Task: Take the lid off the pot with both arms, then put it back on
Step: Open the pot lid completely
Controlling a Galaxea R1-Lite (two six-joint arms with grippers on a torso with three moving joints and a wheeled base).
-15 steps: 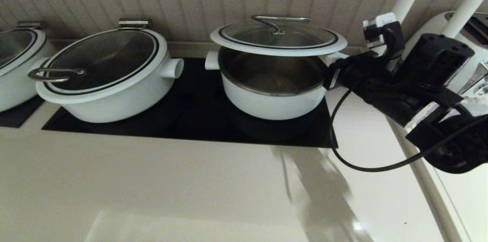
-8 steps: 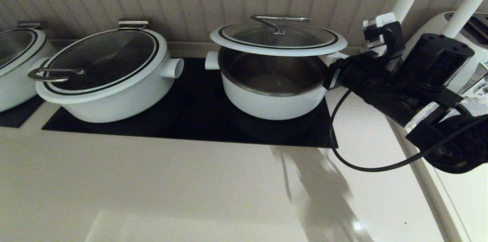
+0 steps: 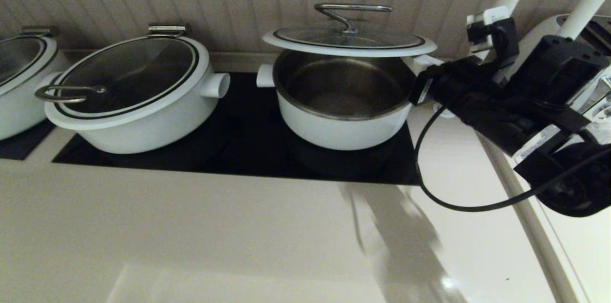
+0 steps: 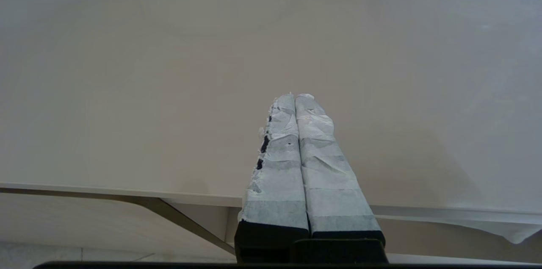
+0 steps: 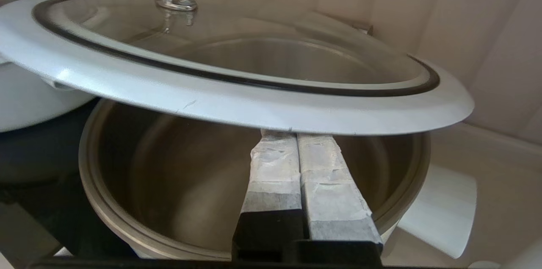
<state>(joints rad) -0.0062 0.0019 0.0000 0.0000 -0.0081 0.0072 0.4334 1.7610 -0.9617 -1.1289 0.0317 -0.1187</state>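
Observation:
The white pot (image 3: 341,126) stands open on the black cooktop (image 3: 238,150). Its glass lid (image 3: 348,40), with a white rim and a wire handle, is tilted, its front edge raised above the pot's mouth. My right gripper (image 3: 416,84) reaches in from the right. In the right wrist view its fingers are shut together with the tips (image 5: 296,134) under the lid's rim (image 5: 237,108), and the lid rests on them over the pot's steel inside (image 5: 169,184). My left gripper (image 4: 295,97) is shut and empty above the bare counter, out of the head view.
A second white pot with its lid on (image 3: 129,98) stands to the left and a third (image 3: 19,78) at the far left. A white toaster (image 3: 589,50) and two white poles are behind my right arm. A black cable (image 3: 429,198) loops over the counter.
The lid has risen and tilted further up at the front. My right arm has lifted with it. The left gripper shows no earlier frame.

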